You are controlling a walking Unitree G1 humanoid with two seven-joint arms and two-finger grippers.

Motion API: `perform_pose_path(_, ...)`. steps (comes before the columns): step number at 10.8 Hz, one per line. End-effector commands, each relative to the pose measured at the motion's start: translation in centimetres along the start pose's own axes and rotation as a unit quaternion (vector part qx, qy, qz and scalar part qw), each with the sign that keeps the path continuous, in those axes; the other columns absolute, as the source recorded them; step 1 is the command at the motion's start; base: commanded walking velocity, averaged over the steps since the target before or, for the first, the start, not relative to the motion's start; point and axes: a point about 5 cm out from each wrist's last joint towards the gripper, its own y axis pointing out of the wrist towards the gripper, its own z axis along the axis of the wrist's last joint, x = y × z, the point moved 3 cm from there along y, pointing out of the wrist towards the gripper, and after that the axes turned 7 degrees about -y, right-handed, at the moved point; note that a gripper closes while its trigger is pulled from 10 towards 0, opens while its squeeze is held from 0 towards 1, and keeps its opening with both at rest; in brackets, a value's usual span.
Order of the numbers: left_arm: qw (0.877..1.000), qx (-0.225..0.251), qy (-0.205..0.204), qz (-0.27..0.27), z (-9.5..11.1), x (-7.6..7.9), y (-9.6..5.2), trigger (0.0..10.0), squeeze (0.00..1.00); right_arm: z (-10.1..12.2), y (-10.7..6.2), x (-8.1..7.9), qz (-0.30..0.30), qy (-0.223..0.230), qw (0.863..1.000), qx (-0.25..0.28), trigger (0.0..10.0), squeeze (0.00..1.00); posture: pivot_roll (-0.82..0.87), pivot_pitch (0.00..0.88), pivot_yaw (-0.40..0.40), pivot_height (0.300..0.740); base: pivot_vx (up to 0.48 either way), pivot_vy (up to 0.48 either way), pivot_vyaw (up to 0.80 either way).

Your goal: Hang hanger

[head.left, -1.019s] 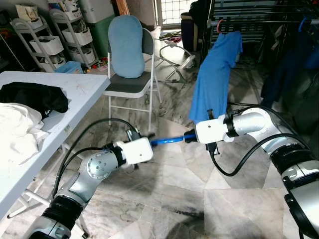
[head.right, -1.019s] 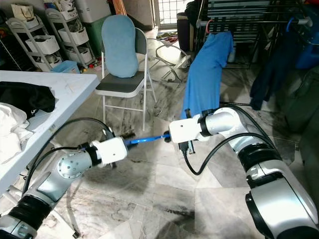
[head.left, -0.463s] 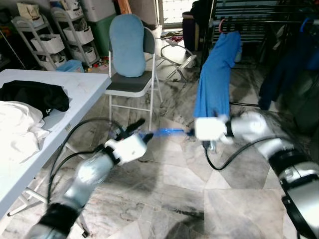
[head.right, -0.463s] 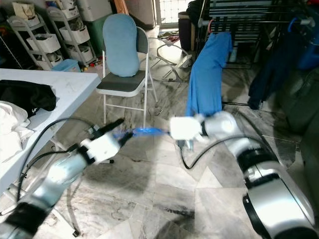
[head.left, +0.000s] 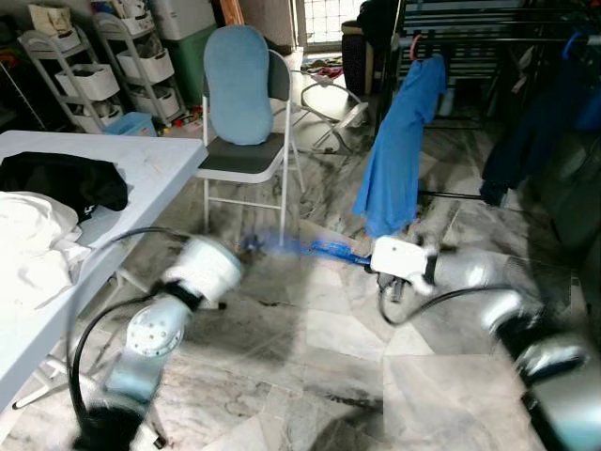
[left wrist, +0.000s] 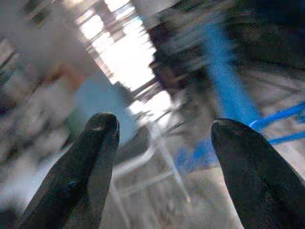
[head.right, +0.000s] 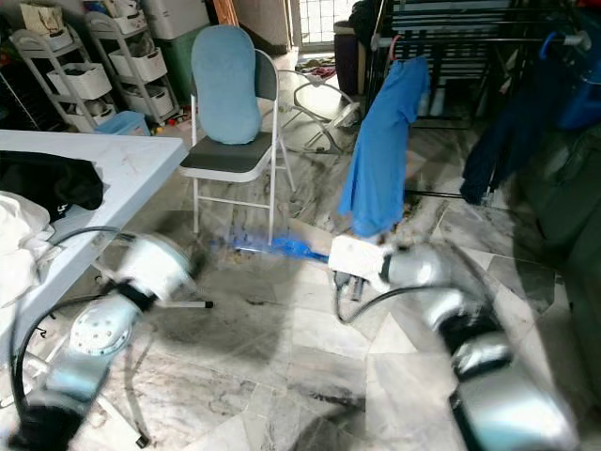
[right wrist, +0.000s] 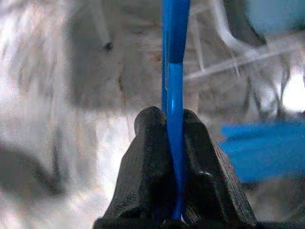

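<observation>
A marble floor (head.left: pixel 319 376) spreads below, with a white table (head.left: pixel 141 169) along the robot's left; a black garment (head.left: pixel 61 178) and a white one (head.left: pixel 28 235) lie near its front edge. Beyond the table's far corner stands a folding chair (head.left: pixel 246 155) with a light blue cushion (head.left: pixel 239 85) against its back. Farther right, a blue shirt (head.left: pixel 399 150) hangs from a dark rack (head.left: pixel 488 38). Both silver arms are blurred. The right gripper (right wrist: pixel 167 125) is well above the floor, in front of the shirt's hem, its two black fingers pressed together on a blue hanger (head.left: pixel 324 250) — the hanger runs from it toward the chair's legs. The left gripper (left wrist: pixel 162 138) has its fingers spread wide, nothing between them, the hanger just beyond its tips.
</observation>
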Motion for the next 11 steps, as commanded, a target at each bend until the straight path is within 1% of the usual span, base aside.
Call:
perform_pose_path(1,0.997,-0.028,-0.02,0.063,-1.1,-1.7,-0.9,10.0,1.0,0.0,0.0,0.5,-0.049,0.073,0.996,0.007,0.0,0.0,-0.1,0.0,0.084,0.74,0.0,0.0,0.0)
perform_pose_path(2,0.986,-0.069,-0.067,0.136,-3.0,-2.6,-2.5,10.0,1.0,-0.9,0.2,-0.4,-0.116,0.18,0.977,0.006,0.0,0.0,-0.1,0.0,0.083,0.74,0.0,0.0,0.0)
perform_pose_path(3,0.979,-0.09,-0.085,0.16,-3.9,-2.8,-3.3,10.0,1.0,-1.7,0.2,-1.0,-0.154,0.231,0.961,-0.01,0.0,0.0,-0.1,0.0,0.082,0.74,0.0,0.0,0.0)
perform_pose_path(4,0.972,-0.107,-0.113,0.176,-4.6,-2.6,-3.9,10.0,1.0,-2.7,0.0,-1.9,-0.196,0.303,0.932,-0.029,0.0,0.0,-0.1,0.0,0.078,0.74,0.0,0.0,0.0)
perform_pose_path(5,0.969,-0.122,-0.128,0.175,-5.0,-1.9,-4.0,10.0,1.0,-3.5,-0.5,-3.1,-0.229,0.363,0.901,-0.064,0.0,0.0,-0.11,0.0,0.073,0.74,0.0,0.0,0.0)
perform_pose_path(6,0.968,-0.127,-0.137,0.169,-5.0,-1.4,-3.9,10.0,1.0,-3.8,-0.9,-3.6,-0.251,0.389,0.883,-0.078,0.0,0.0,-0.11,0.0,0.072,0.74,0.0,0.0,0.0)
perform_pose_path(7,0.967,-0.13,-0.141,0.167,-5.0,-1.0,-3.7,10.0,1.0,-4.0,-1.6,-3.9,-0.282,0.417,0.858,-0.1,0.0,0.0,-0.12,0.0,0.07,0.74,0.0,0.0,0.0)
perform_pose_path(8,0.967,-0.132,-0.144,0.165,-5.0,-0.8,-3.6,10.0,0.0,-4.2,-1.8,-4.1,-0.294,0.43,0.847,-0.11,0.0,0.0,-0.12,0.0,0.067,0.74,0.0,0.0,0.0)
perform_pose_path(9,0.966,-0.135,-0.147,0.164,-5.1,-0.7,-3.5,10.0,0.0,-4.2,-1.9,-4.2,-0.299,0.432,0.843,-0.117,0.0,0.0,-0.12,0.0,0.064,0.74,0.0,0.0,0.0)
perform_pose_path(10,0.964,-0.143,-0.157,0.162,-5.4,-1.1,-3.6,10.0,0.0,-3.4,-1.9,-3.9,-0.297,0.424,0.848,-0.112,10.0,0.0,-0.12,0.0,0.066,0.74,0.0,0.0,0.0)
perform_pose_path(11,0.961,-0.147,-0.168,0.16,-5.5,-1.2,-3.5,10.0,0.0,-3.0,-1.8,-3.5,-0.299,0.43,0.845,-0.107,10.0,0.0,-0.12,0.0,0.07,0.74,0.0,0.0,0.0)
